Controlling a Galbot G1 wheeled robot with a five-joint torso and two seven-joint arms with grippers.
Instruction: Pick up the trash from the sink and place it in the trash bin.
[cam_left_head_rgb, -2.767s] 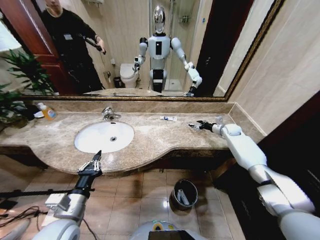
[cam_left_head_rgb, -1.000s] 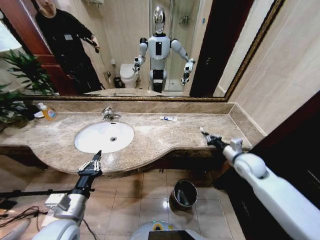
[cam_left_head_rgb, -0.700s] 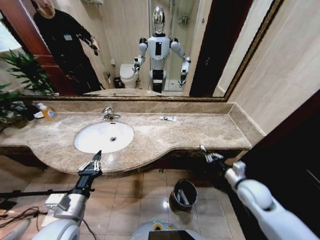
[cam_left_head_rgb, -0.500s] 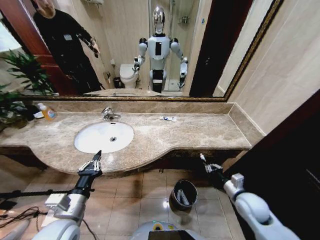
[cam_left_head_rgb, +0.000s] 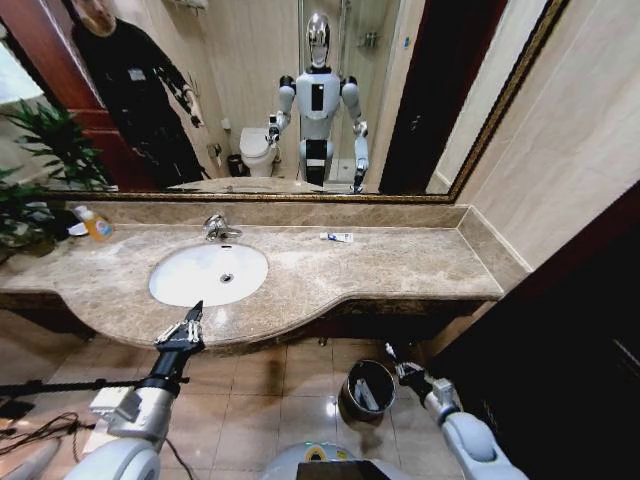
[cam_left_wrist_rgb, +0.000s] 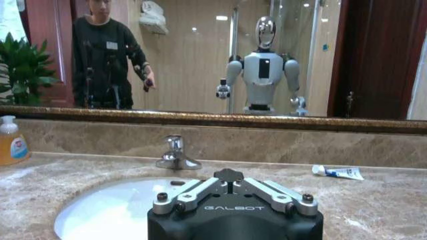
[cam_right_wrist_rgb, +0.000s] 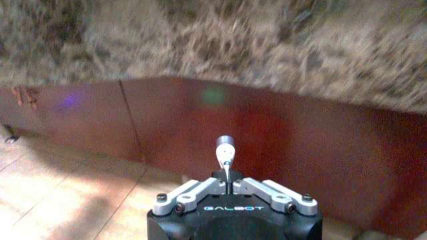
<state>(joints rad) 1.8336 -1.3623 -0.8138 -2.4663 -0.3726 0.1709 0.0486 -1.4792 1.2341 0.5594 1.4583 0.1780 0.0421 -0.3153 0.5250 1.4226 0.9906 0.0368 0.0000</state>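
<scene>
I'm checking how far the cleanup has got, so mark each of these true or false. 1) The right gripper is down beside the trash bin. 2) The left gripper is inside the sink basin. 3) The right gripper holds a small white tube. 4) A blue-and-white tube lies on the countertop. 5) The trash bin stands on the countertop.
1) True: the right gripper is low, beside the trash bin.
2) False: the left gripper hovers at the counter's front edge, outside the sink.
3) True: a small white tube sticks out between its closed fingers.
4) True: the blue-and-white tube lies near the mirror.
5) False: the bin stands on the floor below the countertop.
</scene>
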